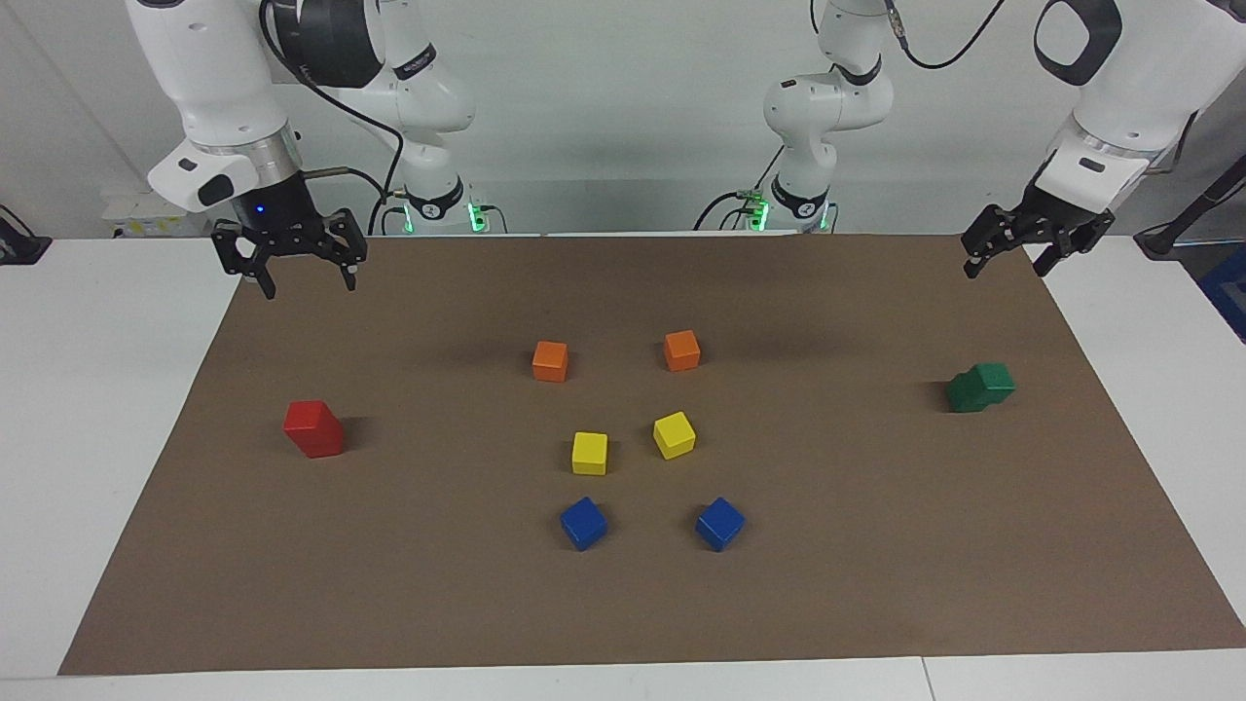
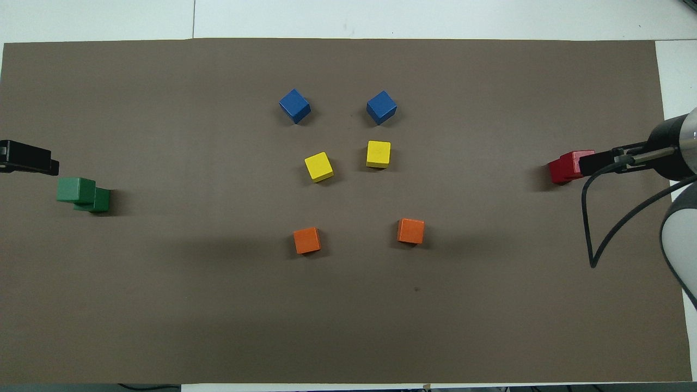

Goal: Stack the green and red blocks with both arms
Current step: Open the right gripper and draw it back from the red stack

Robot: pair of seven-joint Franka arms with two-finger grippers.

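Observation:
Two red blocks (image 1: 313, 428) (image 2: 563, 166) stand one on the other at the right arm's end of the brown mat (image 1: 623, 604). My right gripper (image 1: 308, 284) (image 2: 598, 161) hangs open and empty high above the mat's edge, clear of the red stack. At the left arm's end, one green block rests on the other (image 1: 981, 387) (image 2: 81, 194), the upper one shifted sideways off the lower. My left gripper (image 1: 1007, 265) (image 2: 28, 158) waits open and empty in the air over the mat's side edge, apart from the green stack.
In the mat's middle lie two orange cubes (image 1: 550, 360) (image 1: 681, 350), two yellow cubes (image 1: 589, 453) (image 1: 674, 434) and two blue cubes (image 1: 583, 523) (image 1: 719, 523). A black cable loops from the right wrist (image 2: 593, 239). White table surrounds the mat.

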